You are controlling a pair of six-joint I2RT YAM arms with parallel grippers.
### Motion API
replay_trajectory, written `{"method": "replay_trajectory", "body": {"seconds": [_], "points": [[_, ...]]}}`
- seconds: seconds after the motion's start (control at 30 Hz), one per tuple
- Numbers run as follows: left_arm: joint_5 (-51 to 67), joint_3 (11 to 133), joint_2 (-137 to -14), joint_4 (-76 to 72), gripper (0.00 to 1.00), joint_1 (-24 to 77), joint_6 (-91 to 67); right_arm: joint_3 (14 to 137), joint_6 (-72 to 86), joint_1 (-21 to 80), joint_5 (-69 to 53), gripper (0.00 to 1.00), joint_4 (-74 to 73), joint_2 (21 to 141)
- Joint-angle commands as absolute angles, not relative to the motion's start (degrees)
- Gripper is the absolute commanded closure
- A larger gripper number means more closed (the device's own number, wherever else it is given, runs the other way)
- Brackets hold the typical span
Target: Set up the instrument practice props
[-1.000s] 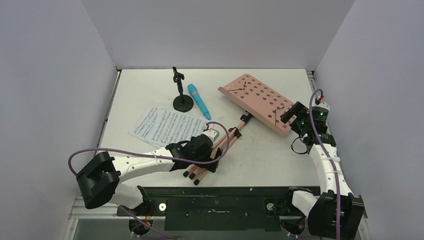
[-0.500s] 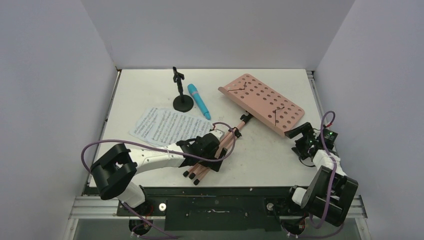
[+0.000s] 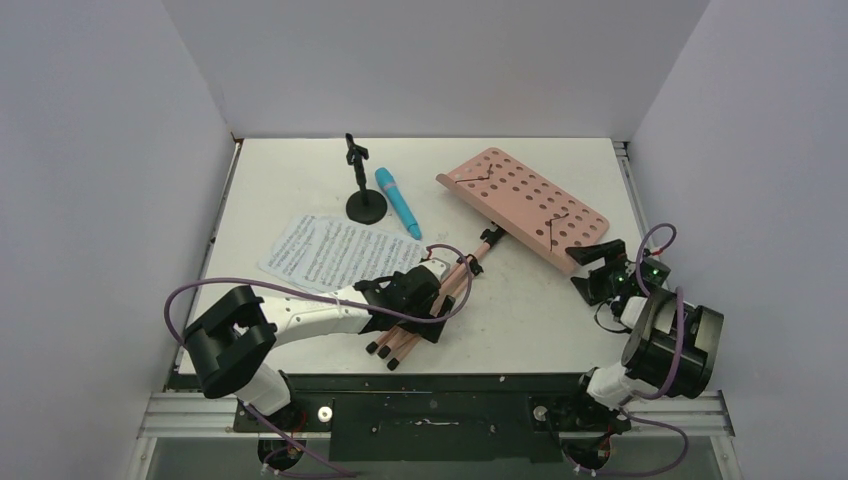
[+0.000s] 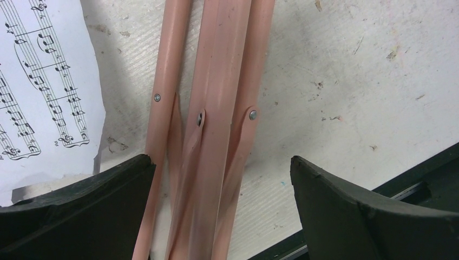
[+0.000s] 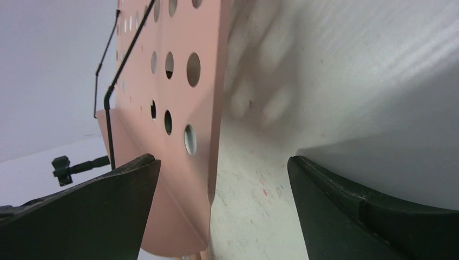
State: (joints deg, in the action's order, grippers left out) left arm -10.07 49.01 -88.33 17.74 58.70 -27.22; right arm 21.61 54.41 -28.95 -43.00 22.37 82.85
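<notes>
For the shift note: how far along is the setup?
Done: the mic stand stands upright. In hand: open left claw straddles the music stand at its folded legs; open right claw faces its desk. Left: raise it, place the sheet music, mount the microphone.

one pink music stand [image 3: 525,205] lies on one white table [image 3: 530,320], with three pink legs [image 4: 216,108] folded side by side and two thin black wire clips [image 3: 555,225] on its perforated desk. left of the music stand are one bright blue microphone [image 3: 398,201], one small black mic stand [image 3: 364,195] and one patch of white sheet music [image 3: 330,250], page count unclear. there are two grippers: the left gripper [image 3: 412,305] over the music stand's legs, and the right gripper [image 3: 597,270] beside its desk's near corner.
</notes>
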Motion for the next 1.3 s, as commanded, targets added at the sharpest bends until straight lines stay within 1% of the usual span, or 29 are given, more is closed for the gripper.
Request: {"method": "replay_trajectory", "body": {"seconds": [0.0, 0.07, 0.17, 0.27, 0.43, 0.57, 0.67, 0.87, 0.93, 1.2, 1.23, 1.27], "points": [[-9.3, 50.5, -88.7, 16.0, 0.03, 58.5, -27.1, 21.7, 59.8, -29.1, -45.2, 0.08, 37.7, 88.0], [-9.4, 50.5, -88.7, 16.1, 0.03, 58.5, -27.3, 22.1, 61.4, -28.7, -45.8, 0.1, 40.5, 90.7], [-9.4, 50.4, -88.5, 15.8, 0.03, 58.5, -27.5, 21.5, 65.3, -27.4, -47.1, 0.16, 48.3, 94.5], [-9.6, 50.7, -88.7, 16.1, 0.03, 58.5, -27.5, 21.5, 68.3, -25.7, -47.5, 0.2, 53.7, 97.4], [-10.0, 50.8, -88.3, 16.4, 0.03, 58.5, -27.4, 21.8, 72.6, -23.9, -47.3, 0.23, 61.9, 101.3], [-10.3, 51.1, -88.0, 16.7, 0.03, 58.5, -27.3, 22.7, 75.8, -22.6, -47.6, 0.3, 68.0, 104.5], [-10.7, 51.4, -87.8, 16.8, 0.03, 58.5, -27.2, 23.3, 78.2, -21.9, -48.1, 0.39, 72.4, 107.0], [-11.1, 51.4, -87.4, 17.0, 0.03, 58.5, -27.4, 23.1, 81.9, -21.8, -49.2, 0.61, 80.2, 110.6], [-11.3, 51.4, -87.3, 17.0, 0.03, 58.5, -27.5, 22.8, 82.3, -21.9, -49.6, 0.67, 81.5, 111.0], [-12.1, 52.2, -87.5, 17.2, 0.03, 58.4, -27.5, 22.7, 80.6, -21.9, -50.7, 0.94, 79.4, 108.6], [-12.4, 52.4, -87.6, 17.4, 0.01, 58.3, -27.6, 22.9, 79.8, -21.9, -51.0, 0.95, 77.9, 108.0], [-12.7, 52.7, -87.6, 17.5, 0.03, 58.3, -27.5, 23.1, 78.9, -21.9, -51.2, 0.95, 76.3, 107.2]]}}
